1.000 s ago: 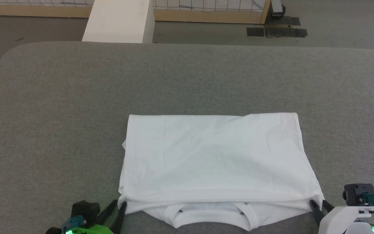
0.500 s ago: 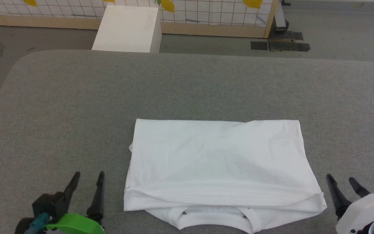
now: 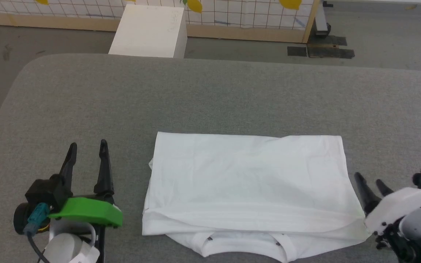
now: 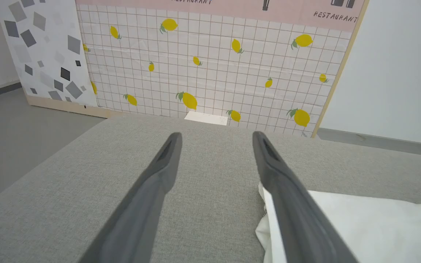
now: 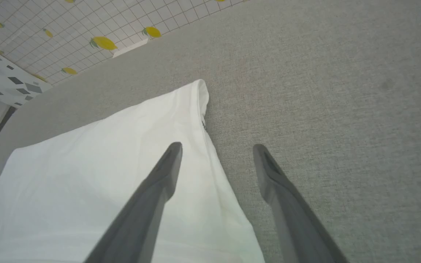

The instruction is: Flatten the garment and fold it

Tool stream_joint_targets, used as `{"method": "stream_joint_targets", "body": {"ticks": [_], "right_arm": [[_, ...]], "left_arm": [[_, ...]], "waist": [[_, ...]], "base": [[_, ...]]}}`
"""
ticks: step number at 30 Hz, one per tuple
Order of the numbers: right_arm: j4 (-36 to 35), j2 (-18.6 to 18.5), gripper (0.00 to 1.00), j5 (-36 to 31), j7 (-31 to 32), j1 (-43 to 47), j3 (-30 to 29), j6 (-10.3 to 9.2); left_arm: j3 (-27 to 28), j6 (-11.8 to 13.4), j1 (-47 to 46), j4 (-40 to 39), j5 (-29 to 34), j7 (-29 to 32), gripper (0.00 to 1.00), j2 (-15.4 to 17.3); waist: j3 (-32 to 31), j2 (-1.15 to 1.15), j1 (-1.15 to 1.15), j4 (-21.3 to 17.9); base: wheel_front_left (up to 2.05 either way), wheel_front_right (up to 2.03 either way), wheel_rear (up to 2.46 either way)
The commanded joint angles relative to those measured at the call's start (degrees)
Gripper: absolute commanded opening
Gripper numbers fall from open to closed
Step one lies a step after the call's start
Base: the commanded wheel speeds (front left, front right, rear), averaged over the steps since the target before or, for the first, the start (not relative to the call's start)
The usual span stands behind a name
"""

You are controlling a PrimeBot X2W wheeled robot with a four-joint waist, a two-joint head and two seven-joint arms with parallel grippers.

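Right gripper (image 5: 217,148) spread, empty, above garment (image 5: 104,164) edge.

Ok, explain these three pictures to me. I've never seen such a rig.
It is a two-armed robot. One picture is from its head camera, looking down on a grey table, where a white garment lies folded into a rectangle, collar nearest the robot. The other two come from wrist cameras, each looking along that arm's two dark fingers. Both jaws stand open and hold nothing: the left to the garment's left, apart from it; the right at its right edge. A white box stands beyond the table.
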Motion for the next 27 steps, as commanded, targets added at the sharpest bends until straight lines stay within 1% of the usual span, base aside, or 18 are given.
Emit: {"method": "stream_joint_targets", "body": {"ticks": [1, 7, 11, 16, 17, 18, 19, 20, 25, 27], "right_arm": [[2.7, 0.1, 1.0, 0.7, 0.7, -1.9, 0.7, -0.08], [13.1, 0.1, 1.0, -0.4, 4.6, -6.4, 2.9, -0.08], [17.0, 0.1, 1.0, -1.8, 7.6, -8.0, 3.8, -0.08], [20.1, 0.1, 1.0, -2.6, 12.2, -8.6, 4.9, -0.08], [20.3, 0.1, 0.64, -2.2, 12.9, -8.7, 5.2, -0.08], [20.2, 0.1, 0.38, -1.6, 13.1, -8.8, 5.6, -0.08], [20.1, 0.1, 0.14, -1.1, 12.8, -8.9, 5.6, -0.08], [19.9, 0.1, 0.0, -0.8, 12.5, -8.9, 5.9, -0.08], [18.4, 0.1, 0.0, 0.6, 10.2, -8.8, 6.2, -0.08], [17.4, 0.1, 0.0, -0.3, 9.0, -8.5, 5.5, -0.08]], "left_arm": [[0.8, -0.8, -1.3, 0.6, 1.1, -0.4, 1.0, -1.0], [3.5, -3.0, -1.8, 2.3, 4.3, -0.4, 1.0, -4.0], [4.9, -4.4, -1.5, 3.5, 5.7, -0.4, 1.0, -5.3], [6.3, -5.9, -1.1, 4.4, 6.9, -0.4, 1.0, -6.7], [6.5, -6.2, -1.1, 4.6, 7.2, -0.4, 1.0, -6.8], [6.7, -6.4, -1.1, 4.7, 7.4, -0.4, 1.0, -7.1], [6.9, -6.6, -1.0, 4.8, 7.6, -0.4, 1.0, -7.2], [7.1, -6.8, -1.0, 5.0, 7.8, -0.4, 1.0, -7.4], [8.1, -7.5, -1.0, 5.9, 8.7, -0.4, 1.0, -8.2], [8.4, -7.7, -0.9, 6.0, 9.0, -0.4, 1.0, -8.4]], "waist": [[0.2, 0.0, 0.0, -0.1], [0.6, 0.0, 0.0, -0.1], [0.8, 0.0, 0.0, 0.0], [0.8, 0.0, 0.0, 0.2], [0.8, 0.0, 0.0, 0.2], [0.8, 0.0, 0.0, 0.2], [0.8, 0.0, 0.0, 0.2], [0.8, 0.0, 0.0, 0.2], [0.8, 0.0, 0.0, -0.1], [0.7, 0.0, 0.0, -0.2]], "base": [[0.0, 0.0, 0.0], [0.0, 0.0, 0.0], [0.0, 0.0, 0.0], [0.0, 0.0, 0.0], [0.0, 0.0, 0.0], [0.0, 0.0, 0.0], [0.0, 0.0, 0.0], [0.0, 0.0, 0.0], [0.0, 0.0, 0.0], [0.0, 0.0, 0.0]]}}
